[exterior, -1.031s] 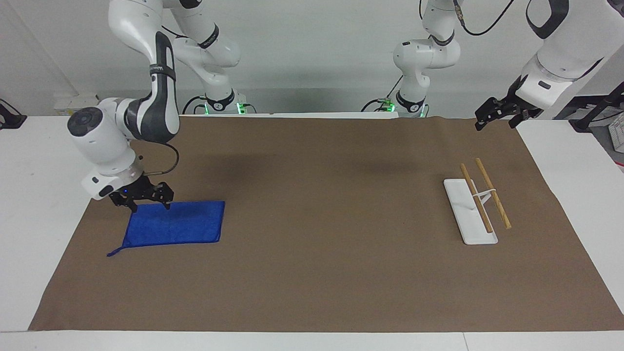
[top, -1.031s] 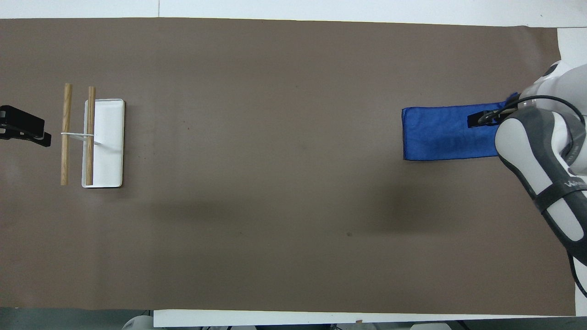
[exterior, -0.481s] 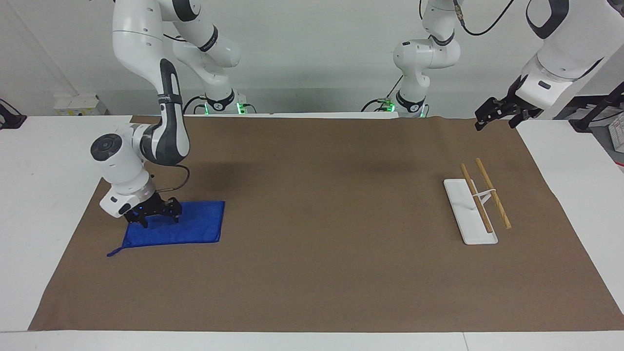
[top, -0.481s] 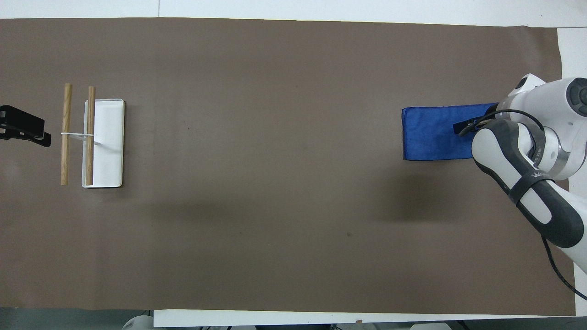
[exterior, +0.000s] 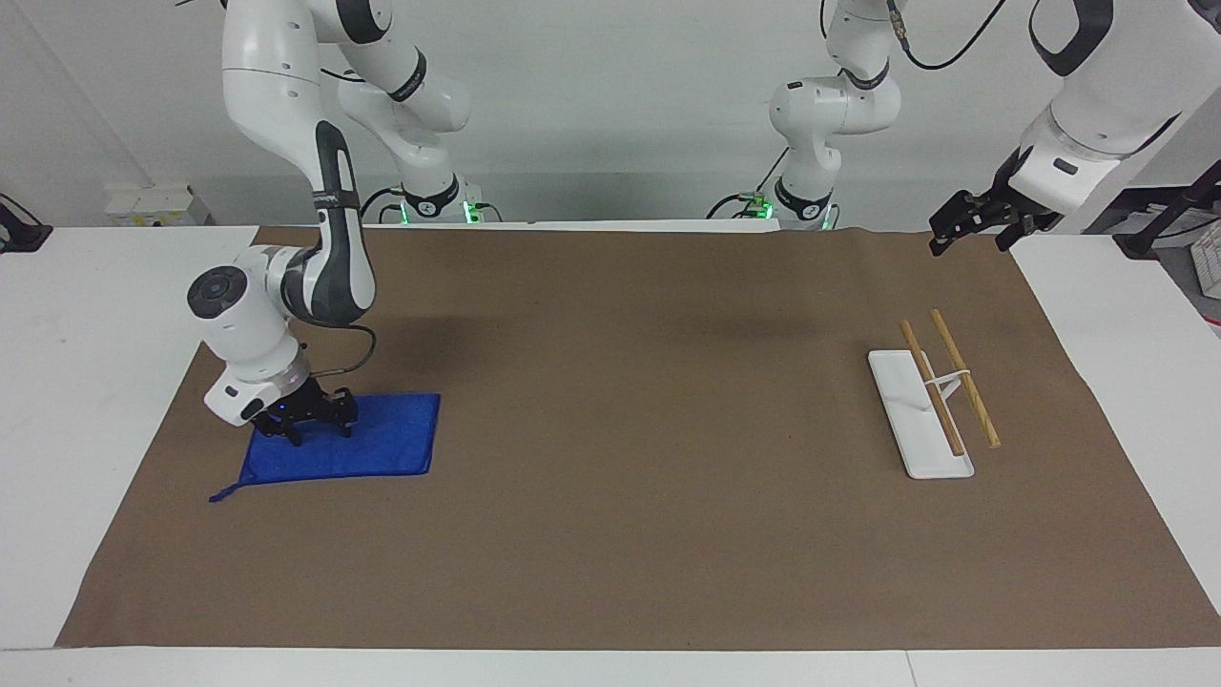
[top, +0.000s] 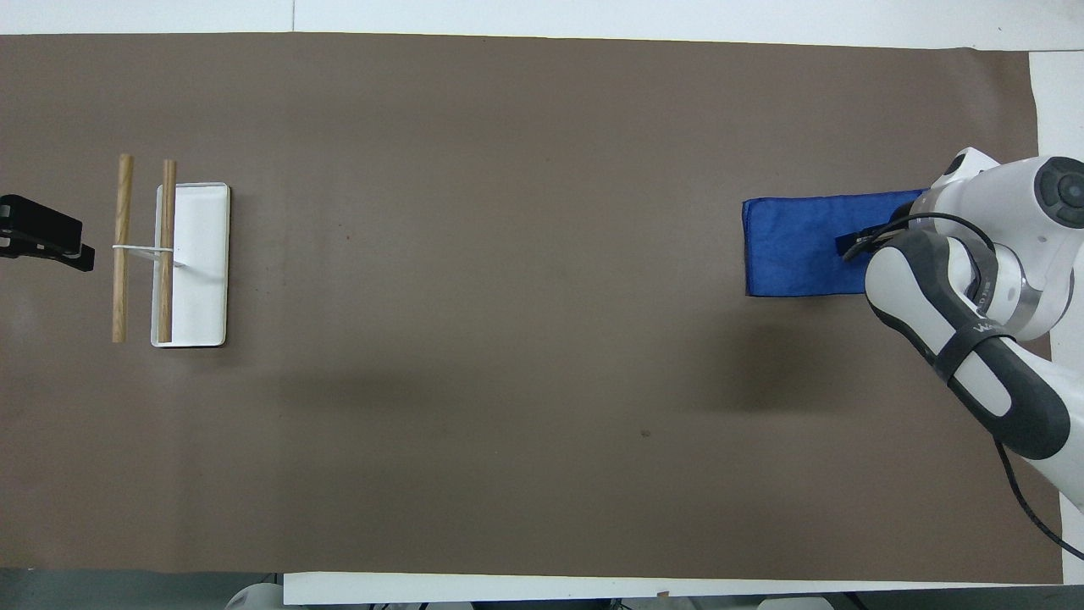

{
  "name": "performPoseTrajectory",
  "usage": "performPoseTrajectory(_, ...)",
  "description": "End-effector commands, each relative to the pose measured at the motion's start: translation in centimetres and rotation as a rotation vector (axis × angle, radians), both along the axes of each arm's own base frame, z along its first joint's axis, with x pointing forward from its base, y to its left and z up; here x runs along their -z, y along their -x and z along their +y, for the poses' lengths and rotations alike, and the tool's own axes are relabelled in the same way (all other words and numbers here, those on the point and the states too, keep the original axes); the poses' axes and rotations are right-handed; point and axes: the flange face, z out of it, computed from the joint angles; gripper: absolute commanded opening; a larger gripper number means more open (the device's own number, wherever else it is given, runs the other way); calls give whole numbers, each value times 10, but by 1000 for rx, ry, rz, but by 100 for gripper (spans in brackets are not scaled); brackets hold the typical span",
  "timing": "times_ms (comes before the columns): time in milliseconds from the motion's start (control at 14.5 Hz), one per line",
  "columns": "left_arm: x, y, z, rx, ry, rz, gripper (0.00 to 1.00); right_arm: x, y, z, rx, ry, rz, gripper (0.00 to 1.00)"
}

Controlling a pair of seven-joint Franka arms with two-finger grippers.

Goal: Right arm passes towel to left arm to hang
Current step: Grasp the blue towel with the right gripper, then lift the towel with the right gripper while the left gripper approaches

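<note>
On the towel right pincer spread, overhead view hides it, left pincer unclear

From my seat, the white right arm's black gripper is down on the small bright blue terry towel, fingers spread, tips at the cloth. The towel lies flat at nine o'clock on the brown paper mat, its thin loop trailing off one corner. The left arm's black gripper waits at two o'clock (raised over the mat's corner). A white rack with two wooden bars stands at three o'clock.
</note>
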Motion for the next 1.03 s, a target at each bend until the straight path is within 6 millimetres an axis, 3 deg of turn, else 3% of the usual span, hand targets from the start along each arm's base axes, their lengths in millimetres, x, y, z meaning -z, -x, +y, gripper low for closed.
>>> performPoseTrajectory(0,1,2,2,4,-13,-10,100,3,4,-4,-24,7,4,17)
performPoseTrajectory(69,1,2,2,4,-13,-10,100,1,3,-4,-38,8,3,3)
performPoseTrajectory(138,1,2,2,4,-13,-10,100,-2,1,-4,-38,9,-3,0)
performPoseTrajectory(344,1,2,2,4,-13,-10,100,-25,-10,1,-23,0,24,0)
performPoseTrajectory(481,1,2,2,4,-13,-10,100,-43,-13,23,59,-24,114,0)
performPoseTrajectory(756,1,2,2,4,-13,-10,100,-105,-17,115,310,-41,244,0)
performPoseTrajectory(962,2,2,-1,-24,-17,-13,100,-144,-13,208,549,-63,245,0)
